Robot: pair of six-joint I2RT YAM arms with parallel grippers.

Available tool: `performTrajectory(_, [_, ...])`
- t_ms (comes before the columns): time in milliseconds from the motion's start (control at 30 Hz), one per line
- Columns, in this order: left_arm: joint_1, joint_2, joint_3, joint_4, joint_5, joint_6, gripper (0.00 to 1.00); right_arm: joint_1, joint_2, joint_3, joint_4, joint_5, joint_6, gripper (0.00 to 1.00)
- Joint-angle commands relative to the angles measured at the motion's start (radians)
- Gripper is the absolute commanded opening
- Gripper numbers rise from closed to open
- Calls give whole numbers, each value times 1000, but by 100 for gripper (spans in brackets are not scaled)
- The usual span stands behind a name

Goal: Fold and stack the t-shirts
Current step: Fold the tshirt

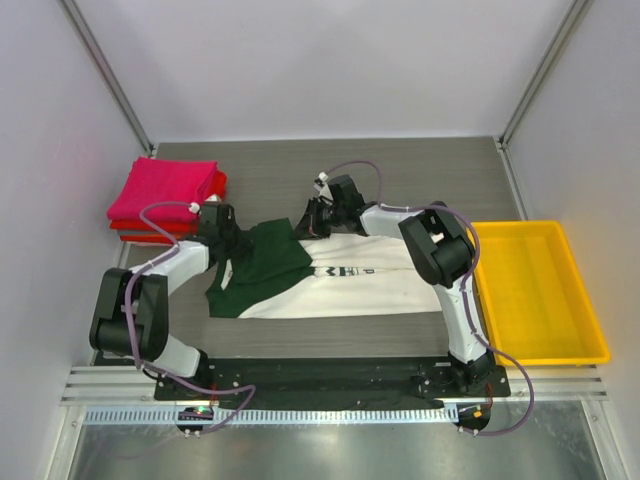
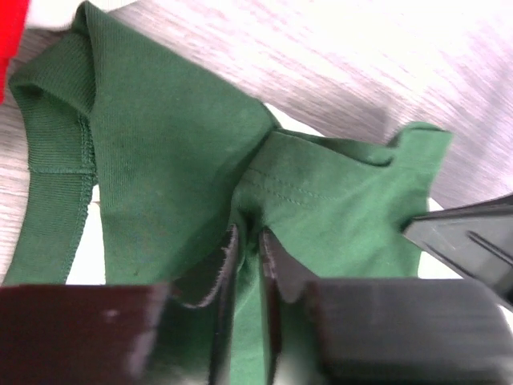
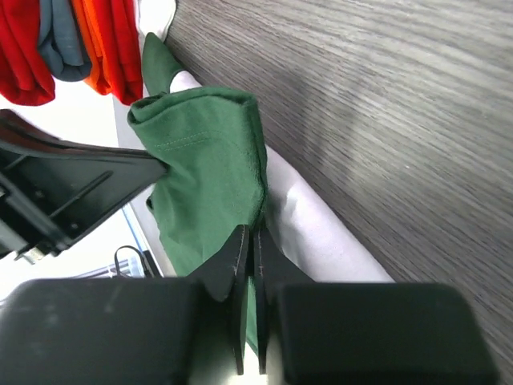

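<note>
A cream-white t-shirt (image 1: 350,285) with dark lettering lies flat in the middle of the table, its dark green sleeve part (image 1: 265,262) bunched at the left end. My left gripper (image 1: 230,248) is shut on a fold of that green cloth (image 2: 184,152), which is pinched between its fingers (image 2: 272,257). My right gripper (image 1: 307,225) is shut on the green cloth's far edge (image 3: 208,168), where it meets the white body (image 3: 313,224). The two grippers stand close together over the sleeve. A folded magenta-pink t-shirt (image 1: 165,188) tops a red one (image 1: 150,234) at the back left.
A yellow plastic tray (image 1: 590,330) stands at the right edge of the table. The folded stack shows as red and orange cloth (image 3: 24,48) close behind the grippers. White walls enclose the table on three sides.
</note>
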Motion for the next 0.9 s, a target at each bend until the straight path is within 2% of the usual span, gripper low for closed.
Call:
performTrajectory(0, [3,-73,-5,28,-3,20,13,7,-40,27,38,-30,4,8])
performTrajectory(33, [3,-82,-8,22,-3,22,11,7,-48,23,43,-34,6,5])
performTrajectory(67, [4,-101,-15,19,-2,23,4,7,-63,11,48,-37,7,1])
performTrajectory(133, [3,-119,-23,5,9,23,0,7,-82,-15,67,-48,12,1])
performTrajectory(400, [3,-248,-75,-64,27,31,0,7,-175,-121,130,-88,35,4])
performTrajectory(600, [3,-315,-127,-88,80,26,1,9,-238,-210,172,-105,44,11])
performTrajectory(867, [-14,-391,-186,-136,155,10,2,15,-318,-342,199,-120,44,11])
